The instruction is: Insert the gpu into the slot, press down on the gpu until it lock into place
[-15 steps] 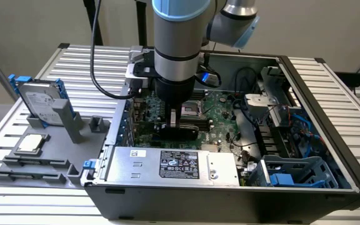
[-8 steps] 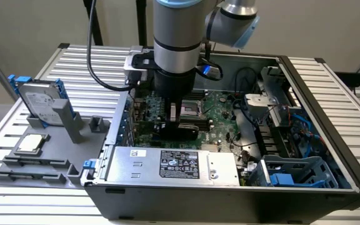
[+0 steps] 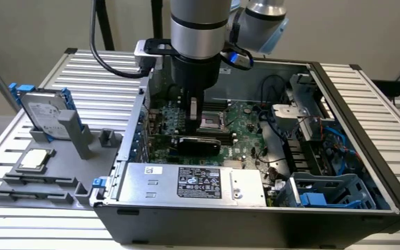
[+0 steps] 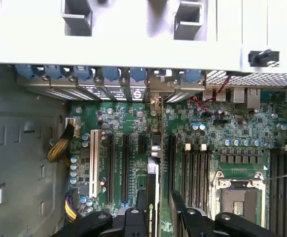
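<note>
Inside the open case [image 3: 339, 156] on the bench [image 3: 395, 99], the gripper [image 4: 158, 210] reaches down over the motherboard [image 3: 241, 125] with its jaws part open over the gpu [image 4: 154, 163] – the card stands on edge among the slots near the case's rear wall, its bracket at the rear openings – beside the CPU socket [image 4: 237, 197].

I count 1 gpu [image 3: 198, 144], 1 hard drive [image 3: 45, 113], 1 PSU [image 3: 193, 183], 1 CPU socket [image 4: 238, 197], 1 white slot [image 4: 93, 163] on the mobo.
</note>
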Controlling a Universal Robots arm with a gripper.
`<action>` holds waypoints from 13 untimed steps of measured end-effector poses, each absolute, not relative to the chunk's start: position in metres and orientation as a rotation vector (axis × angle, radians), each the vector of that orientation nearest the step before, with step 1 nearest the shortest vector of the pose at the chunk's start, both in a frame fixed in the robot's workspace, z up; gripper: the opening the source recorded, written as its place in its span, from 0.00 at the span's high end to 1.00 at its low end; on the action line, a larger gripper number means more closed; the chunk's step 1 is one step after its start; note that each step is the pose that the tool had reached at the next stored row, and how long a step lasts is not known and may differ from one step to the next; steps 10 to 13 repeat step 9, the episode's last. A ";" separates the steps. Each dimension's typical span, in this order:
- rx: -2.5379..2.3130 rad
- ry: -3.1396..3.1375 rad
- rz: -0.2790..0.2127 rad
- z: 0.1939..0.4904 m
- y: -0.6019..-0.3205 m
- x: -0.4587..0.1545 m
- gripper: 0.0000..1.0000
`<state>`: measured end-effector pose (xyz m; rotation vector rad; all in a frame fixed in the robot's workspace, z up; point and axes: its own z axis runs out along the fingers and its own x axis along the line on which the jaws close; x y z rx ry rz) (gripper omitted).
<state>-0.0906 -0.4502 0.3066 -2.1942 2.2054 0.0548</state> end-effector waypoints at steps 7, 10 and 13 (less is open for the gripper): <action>-2.194 2.205 0.055 0.311 -0.450 -0.091 0.89; -2.194 2.205 0.055 0.311 -0.450 -0.091 0.89; -2.194 2.205 0.055 0.311 -0.450 -0.091 0.89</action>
